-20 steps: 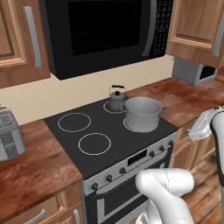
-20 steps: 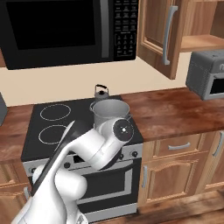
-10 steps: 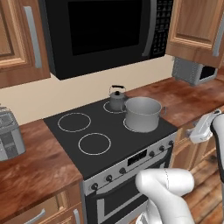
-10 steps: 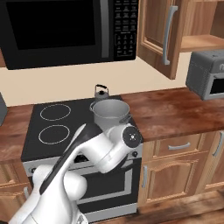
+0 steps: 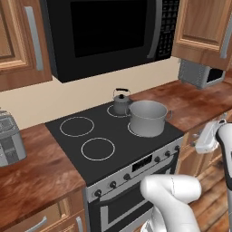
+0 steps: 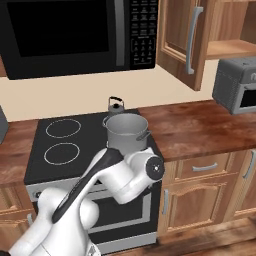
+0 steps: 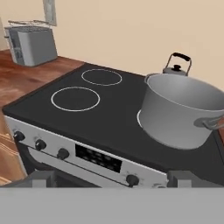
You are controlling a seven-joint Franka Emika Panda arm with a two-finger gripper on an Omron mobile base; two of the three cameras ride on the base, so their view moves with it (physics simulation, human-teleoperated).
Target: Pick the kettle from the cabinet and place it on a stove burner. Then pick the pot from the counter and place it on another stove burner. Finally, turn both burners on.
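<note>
The small grey kettle stands on the rear right burner of the black cooktop. Just in front of it, the wide grey pot sits on the front right burner. The two left burners are bare. My gripper hovers low off the stove's front right corner, open with nothing between its fingers, looking across the front knobs. The cabinet at the upper right stands with its door open over the counter.
A black microwave hangs over the stove. A toaster stands on the left counter and a grey toaster oven on the right one. My own arm crosses in front of the oven door.
The arm's elbow has swung down and to the right in front of the stove and the hand has dropped a little. Kettle and pot have not moved.
</note>
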